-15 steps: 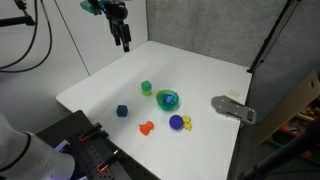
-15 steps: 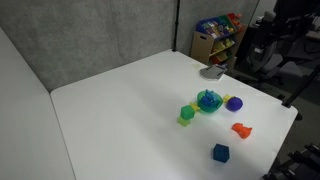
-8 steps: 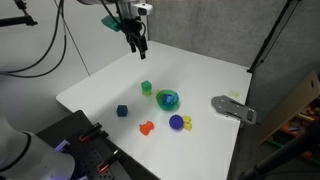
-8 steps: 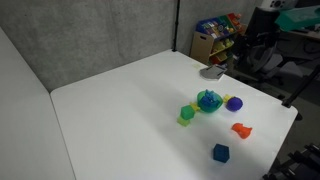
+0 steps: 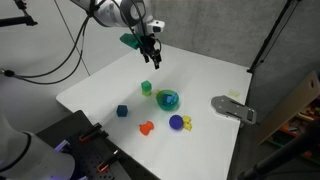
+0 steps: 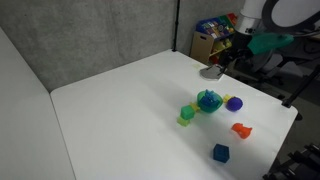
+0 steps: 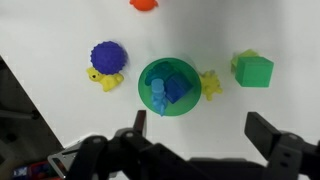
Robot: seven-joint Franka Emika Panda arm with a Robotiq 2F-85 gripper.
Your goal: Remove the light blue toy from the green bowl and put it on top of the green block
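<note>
Gripper (image 7: 198,120) fingers spread wide; light blue toy (image 7: 158,96) in green bowl (image 7: 143,79), long axis prob. up-down, wrist view.

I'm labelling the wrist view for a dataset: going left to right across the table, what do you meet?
Purple ball → green bowl holding the light blue toy → yellow toy beside the bowl → green block.
</note>
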